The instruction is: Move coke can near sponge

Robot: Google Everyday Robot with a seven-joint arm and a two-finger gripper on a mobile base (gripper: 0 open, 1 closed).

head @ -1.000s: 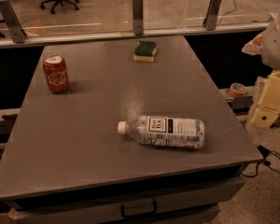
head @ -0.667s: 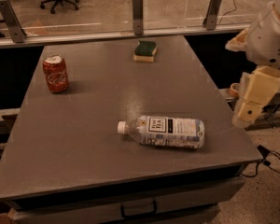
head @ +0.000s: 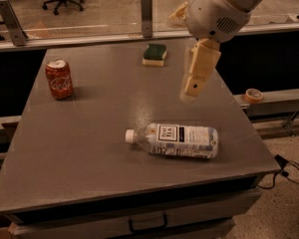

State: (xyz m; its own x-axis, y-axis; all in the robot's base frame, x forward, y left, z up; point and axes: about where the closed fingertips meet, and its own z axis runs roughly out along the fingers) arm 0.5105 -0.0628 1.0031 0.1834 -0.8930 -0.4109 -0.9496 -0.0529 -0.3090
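The gripper (head: 190, 93) is being held above the table (head: 89, 153), pointing down, between the sponge (head: 155, 54) and the lying plastic bottle (head: 174, 140). It is spread wide open. The coke can (head: 59, 78) is standing upright near the left edge, well apart from the sponge.

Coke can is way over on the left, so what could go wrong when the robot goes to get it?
The coke can stands upright close to the table's left edge; a clumsy bump might tip it or knock it off.
The claw hangs over the right side, far from the can, near the sponge; swinging across low could shove the sponge.
The plastic bottle lies on its side and might roll if touched.
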